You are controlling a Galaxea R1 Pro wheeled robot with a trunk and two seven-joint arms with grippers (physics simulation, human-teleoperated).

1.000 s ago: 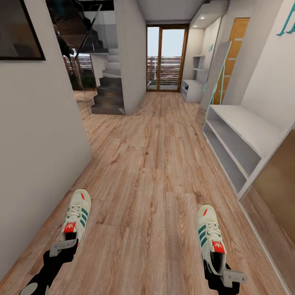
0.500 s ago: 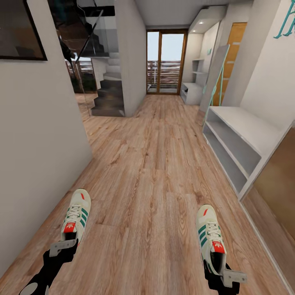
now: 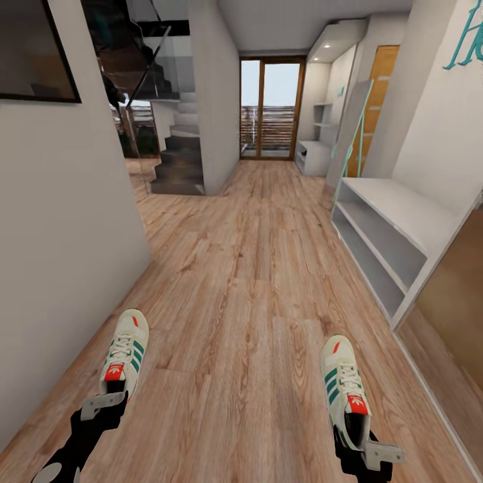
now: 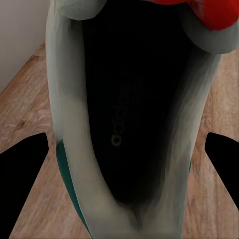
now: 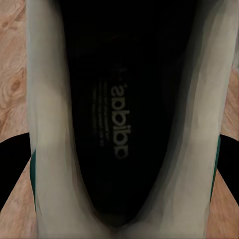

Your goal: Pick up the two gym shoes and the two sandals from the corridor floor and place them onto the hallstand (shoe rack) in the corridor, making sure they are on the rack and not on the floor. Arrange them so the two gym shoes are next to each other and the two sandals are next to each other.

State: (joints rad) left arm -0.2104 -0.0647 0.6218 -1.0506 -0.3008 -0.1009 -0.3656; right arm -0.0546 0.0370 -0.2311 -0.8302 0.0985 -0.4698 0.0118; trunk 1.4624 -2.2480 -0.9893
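Gym shoes: 2 counted. Left shoe (image 3: 125,354) held at heel by left gripper (image 3: 102,406), jaws clamped on it; right shoe (image 3: 345,389) likewise in right gripper (image 3: 373,453), jaws clamped on heel. Both toes point fwd, above corridor floor (image 3: 248,315), light wood plank. White bench unit (image 3: 396,231) w/ teal lettering along right wall. Hallstand (image 3: 315,144) farther, right side, near glass door (image 3: 272,109). Staircase (image 3: 176,161) far left.
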